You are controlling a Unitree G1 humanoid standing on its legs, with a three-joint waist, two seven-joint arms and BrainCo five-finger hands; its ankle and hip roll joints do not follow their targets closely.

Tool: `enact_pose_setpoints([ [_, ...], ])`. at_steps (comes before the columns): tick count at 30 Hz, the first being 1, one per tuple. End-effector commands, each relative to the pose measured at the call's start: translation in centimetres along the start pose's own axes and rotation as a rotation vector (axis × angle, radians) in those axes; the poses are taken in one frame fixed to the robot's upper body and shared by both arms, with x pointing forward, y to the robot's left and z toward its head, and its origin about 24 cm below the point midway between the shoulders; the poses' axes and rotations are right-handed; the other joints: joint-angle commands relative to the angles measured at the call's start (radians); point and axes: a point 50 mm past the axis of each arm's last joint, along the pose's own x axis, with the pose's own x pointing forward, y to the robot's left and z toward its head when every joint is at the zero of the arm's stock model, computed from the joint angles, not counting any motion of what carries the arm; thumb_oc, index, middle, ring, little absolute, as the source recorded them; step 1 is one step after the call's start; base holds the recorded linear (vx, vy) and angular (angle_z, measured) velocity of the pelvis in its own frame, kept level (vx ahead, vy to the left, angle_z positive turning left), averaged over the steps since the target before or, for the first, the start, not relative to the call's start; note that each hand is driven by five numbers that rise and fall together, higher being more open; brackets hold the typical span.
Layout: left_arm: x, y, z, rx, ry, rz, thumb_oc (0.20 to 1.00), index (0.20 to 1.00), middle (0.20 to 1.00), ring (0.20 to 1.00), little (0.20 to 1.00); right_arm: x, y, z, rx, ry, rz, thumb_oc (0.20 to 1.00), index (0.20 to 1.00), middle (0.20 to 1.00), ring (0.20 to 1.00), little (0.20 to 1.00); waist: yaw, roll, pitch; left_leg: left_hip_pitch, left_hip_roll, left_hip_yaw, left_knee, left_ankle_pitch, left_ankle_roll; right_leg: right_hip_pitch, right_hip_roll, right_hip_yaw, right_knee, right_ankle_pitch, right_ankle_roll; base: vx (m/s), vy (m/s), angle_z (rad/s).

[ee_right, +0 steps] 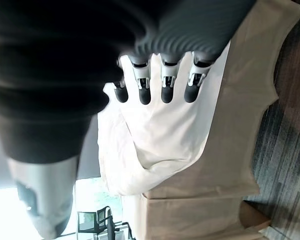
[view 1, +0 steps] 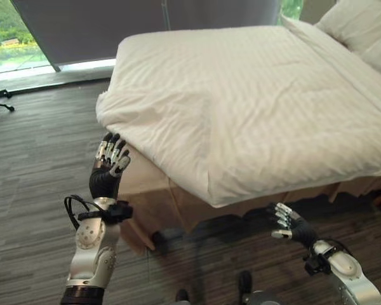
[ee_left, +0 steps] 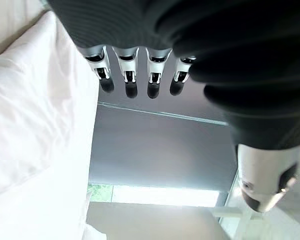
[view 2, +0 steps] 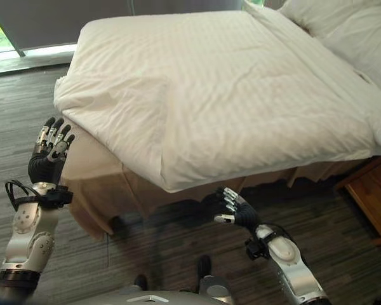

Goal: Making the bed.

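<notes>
1. The white duvet [view 1: 254, 108] lies spread over the bed [view 1: 159, 203], covering nearly the whole top. Its near corner hangs over the foot end, with a fold running back from that corner and soft creases across the surface.
2. Along the side nearest my left arm the duvet edge bunches into a thick roll that overhangs the beige bed skirt [view 2: 92, 184].
3. My left hand [view 1: 109, 166] is raised upright just beside that bunched edge, near the foot corner of the bed. Its fingers [ee_left: 130, 82] are straight and spread, and it holds nothing; I cannot tell for sure whether the fingertips brush the fabric.
4. My right hand [view 2: 236, 210] is low, below the hanging duvet corner and in front of the bed skirt, apart from the cloth. Its fingers [ee_right: 167, 85] are extended and loose, with nothing in their grasp.
5. Two white pillows [view 1: 362, 28] sit at the head of the bed, at the far right.
6. Beyond the bed is a grey curtain [view 1: 114, 25], with a strip of window [view 1: 13, 38] showing greenery at the far left.
7. The floor [view 1: 32, 190] is dark grey carpet, and a piece of wooden furniture [view 2: 371, 190] stands by the bed's right side.
</notes>
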Motion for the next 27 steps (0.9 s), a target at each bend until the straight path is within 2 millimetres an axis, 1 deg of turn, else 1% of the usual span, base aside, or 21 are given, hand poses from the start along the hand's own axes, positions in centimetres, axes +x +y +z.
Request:
enact_pose_setpoints([
  [1,3.0,0.0,2.8,0.205,-0.129,-0.057,1.000,1.000,1.000,1.000,1.000,0.6,0.2,1.8,-0.069,-0.076,0.069,1.000,1.000,1.000,1.000,1.000,-0.032,0.037,-0.059,-0.081,0.019,0.020,0.022,0.099,0.029,0.095,-0.018,0.011,0.041,-0.124,0.032,0.12,0.140,-0.26],
  [2,4.6,0.4,3.9,0.294,-0.157,-0.064,1.000,1.000,1.000,1.000,1.000,0.4,0.4,1.3,-0.060,-0.056,0.089,1.000,1.000,1.000,1.000,1.000,-0.045,0.038,-0.064,-0.076,0.015,0.041,0.016,0.092,0.032,0.082,-0.021,0.033,0.042,-0.120,0.038,0.09,0.119,-0.21],
  [3,5.7,0.7,4.5,0.372,-0.153,-0.076,1.000,1.000,1.000,1.000,1.000,0.4,0.6,1.0,-0.059,-0.034,0.111,1.000,1.000,1.000,1.000,1.000,-0.060,0.041,-0.065,-0.073,0.014,0.050,0.012,0.088,0.033,0.073,-0.023,0.043,0.042,-0.115,0.045,0.06,0.085,-0.21],
  [4,6.0,0.6,4.5,0.373,-0.157,-0.080,1.000,1.000,1.000,1.000,1.000,0.4,0.6,1.0,-0.056,-0.037,0.108,1.000,1.000,1.000,1.000,1.000,-0.054,0.038,-0.064,-0.073,0.014,0.053,0.012,0.087,0.034,0.071,-0.023,0.046,0.043,-0.115,0.045,0.04,0.069,-0.35],
  [5,8.1,0.8,5.9,0.481,-0.181,-0.081,1.000,1.000,1.000,1.000,1.000,0.2,0.9,0.5,-0.058,-0.014,0.126,1.000,1.000,1.000,1.000,1.000,-0.077,0.039,-0.065,-0.073,0.011,0.070,0.011,0.078,0.036,0.054,-0.024,0.068,0.041,-0.106,0.053,0.03,0.058,-0.50],
  [7,10.1,1.2,7.1,0.620,-0.183,-0.077,1.000,1.000,1.000,1.000,1.000,-0.1,0.9,0.1,-0.046,0.006,0.136,1.000,1.000,1.000,1.000,1.000,-0.095,0.040,-0.062,-0.074,0.012,0.095,0.011,0.073,0.036,0.035,-0.026,0.088,0.038,-0.094,0.063,0.03,0.051,-0.46],
  [8,10.3,1.0,7.2,0.621,-0.187,-0.081,1.000,1.000,1.000,1.000,1.000,-0.1,0.9,0.2,-0.043,0.002,0.132,1.000,1.000,1.000,1.000,1.000,-0.087,0.037,-0.062,-0.075,0.012,0.097,0.011,0.073,0.036,0.033,-0.026,0.091,0.038,-0.094,0.063,0.00,0.035,-0.48],
  [10,14.2,1.3,9.5,0.767,-0.188,-0.006,1.000,1.000,1.000,1.000,1.000,-0.7,1.0,-0.3,-0.018,0.022,0.138,1.000,1.000,1.000,1.000,1.000,-0.134,0.037,-0.041,-0.098,0.017,0.146,0.011,0.072,0.035,-0.034,-0.023,0.132,0.039,-0.067,0.078,-0.07,0.035,-0.54],
  [11,14.9,1.7,9.9,0.816,-0.174,0.018,1.000,1.000,1.000,1.000,1.000,-0.9,0.9,-0.5,-0.014,0.028,0.139,1.000,1.000,1.000,1.000,1.000,-0.150,0.038,-0.034,-0.105,0.021,0.159,0.011,0.076,0.033,-0.052,-0.023,0.142,0.038,-0.058,0.080,-0.07,0.019,-0.41],
  [12,15.1,1.5,10.0,0.818,-0.178,0.016,1.000,1.000,1.000,1.000,1.000,-0.8,0.9,-0.5,-0.011,0.025,0.137,1.000,1.000,1.000,1.000,1.000,-0.145,0.036,-0.035,-0.108,0.021,0.160,0.011,0.076,0.032,-0.056,-0.022,0.144,0.039,-0.058,0.080,-0.04,0.012,-0.35],
  [13,15.9,1.8,10.7,0.837,-0.174,0.048,1.000,1.000,1.000,1.000,1.000,-1.0,0.8,-0.6,-0.010,0.030,0.129,1.000,1.000,1.000,1.000,1.000,-0.153,0.035,-0.029,-0.117,0.023,0.171,0.011,0.079,0.031,-0.072,-0.021,0.152,0.038,-0.051,0.082,-0.05,0.016,-0.60],
  [14,17.4,2.6,12.3,0.962,-0.142,0.102,1.000,1.000,1.000,1.000,1.000,-1.2,0.4,-0.7,-0.012,0.040,0.120,1.000,1.000,1.000,1.000,1.000,-0.174,0.036,-0.011,-0.133,0.028,0.189,0.011,0.082,0.027,-0.103,-0.019,0.163,0.036,-0.040,0.089,-0.06,0.017,-0.56],
  [17,18.4,4.9,14.4,1.044,-0.067,0.243,1.000,1.000,1.000,1.000,1.000,-1.5,-0.1,-0.6,-0.007,0.041,0.103,1.000,1.000,1.000,1.000,1.000,-0.192,0.032,0.011,-0.162,0.032,0.213,0.011,0.091,0.021,-0.149,-0.015,0.180,0.032,-0.018,0.095,-0.04,0.014,-0.45],
  [18,18.5,4.8,14.5,1.046,-0.071,0.242,1.000,1.000,1.000,1.000,1.000,-1.4,-0.1,-0.6,-0.004,0.038,0.101,1.000,1.000,1.000,1.000,1.000,-0.189,0.030,0.012,-0.162,0.032,0.214,0.011,0.091,0.021,-0.150,-0.015,0.181,0.032,-0.018,0.095,-0.01,0.000,-0.45],
  [19,18.5,6.2,15.6,1.021,-0.042,0.323,1.000,1.000,1.000,1.000,1.000,-1.6,-0.3,-0.7,0.005,0.047,0.090,1.000,1.000,1.000,1.000,1.000,-0.195,0.028,0.021,-0.173,0.034,0.224,0.011,0.095,0.017,-0.169,-0.010,0.190,0.031,-0.011,0.097,0.01,-0.005,-0.27],
  [20,18.5,6.2,15.6,1.021,-0.043,0.323,1.000,1.000,1.000,1.000,1.000,-1.6,-0.2,-0.7,0.005,0.046,0.090,1.000,1.000,1.000,1.000,1.000,-0.194,0.027,0.021,-0.174,0.034,0.225,0.011,0.095,0.017,-0.170,-0.010,0.190,0.031,-0.011,0.097,0.05,-0.012,-0.20],
  [21,18.1,7.7,17.2,1.058,-0.025,0.400,1.000,1.000,1.000,1.000,1.000,-1.8,-0.2,-1.0,0.016,0.060,0.094,1.000,1.000,1.000,1.000,1.000,-0.195,0.024,0.023,-0.177,0.038,0.235,0.011,0.098,0.014,-0.179,-0.007,0.198,0.030,-0.009,0.098,0.07,-0.016,-0.14],
  [22,17.9,8.3,17.7,1.086,-0.013,0.422,1.000,1.000,1.000,1.000,1.000,-1.9,-0.2,-1.1,0.016,0.068,0.101,1.000,1.000,1.000,1.000,1.000,-0.194,0.024,0.021,-0.176,0.043,0.238,0.011,0.099,0.013,-0.179,-0.006,0.197,0.029,-0.010,0.098,0.10,-0.025,-0.14],
  [23,17.7,8.9,18.5,1.111,-0.012,0.458,1.000,1.000,1.000,1.000,1.000,-2.0,-0.1,-1.2,0.019,0.077,0.108,1.000,1.000,1.000,1.000,1.000,-0.192,0.024,0.020,-0.174,0.044,0.241,0.011,0.098,0.011,-0.178,-0.006,0.197,0.029,-0.011,0.098,0.06,-0.019,-0.10],
  [24,17.8,8.9,18.6,1.111,-0.013,0.458,1.000,1.000,1.000,1.000,1.000,-2.0,-0.1,-1.2,0.020,0.076,0.108,1.000,1.000,1.000,1.000,1.000,-0.191,0.023,0.021,-0.174,0.044,0.241,0.011,0.098,0.011,-0.178,-0.006,0.197,0.029,-0.011,0.098,0.06,-0.014,-0.11],
  [27,17.1,10.2,20.5,1.184,-0.006,0.536,1.000,1.000,1.000,1.000,1.000,-2.1,-0.1,-1.1,0.014,0.083,0.127,1.000,1.000,1.000,1.000,1.000,-0.183,0.027,0.021,-0.179,0.045,0.234,0.011,0.099,0.009,-0.182,-0.007,0.189,0.029,-0.017,0.096,0.06,-0.020,-0.03],
])
